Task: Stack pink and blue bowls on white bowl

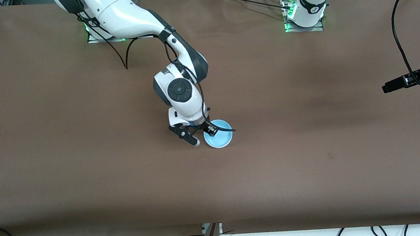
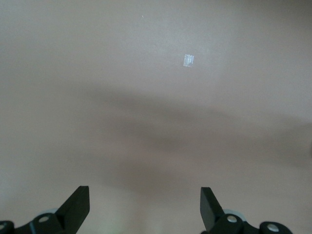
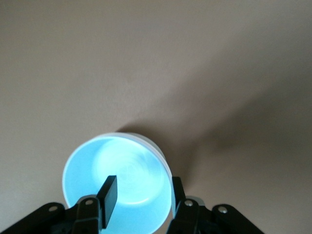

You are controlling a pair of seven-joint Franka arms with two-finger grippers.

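So the right arm comes in from its base at the top and reaches down to about the middle of the table, which is covered in plain brown; the right gripper sits right at the blue bowl, low over the rim on the side toward the right arm's end. In the right wrist view the blue bowl is upright and open side up, with one finger hanging inside the bowl and the other finger outside the wall, so the rim runs between them; the jaws are apart, with a gap on both sides of the wall as far as I can see, so nothing looks clamped. Under the blue rim there's a pale edge showing, so it may be sitting on another bowl, but I can't tell which; no pink or white bowl shows clearly on its own in any view.

Over toward the left arm's end, the left arm waits at the edge of the front view, up over bare table; the left gripper is spread wide with nothing between its fingers, and below it there's just brown surface with a small scrap of clear tape on it.
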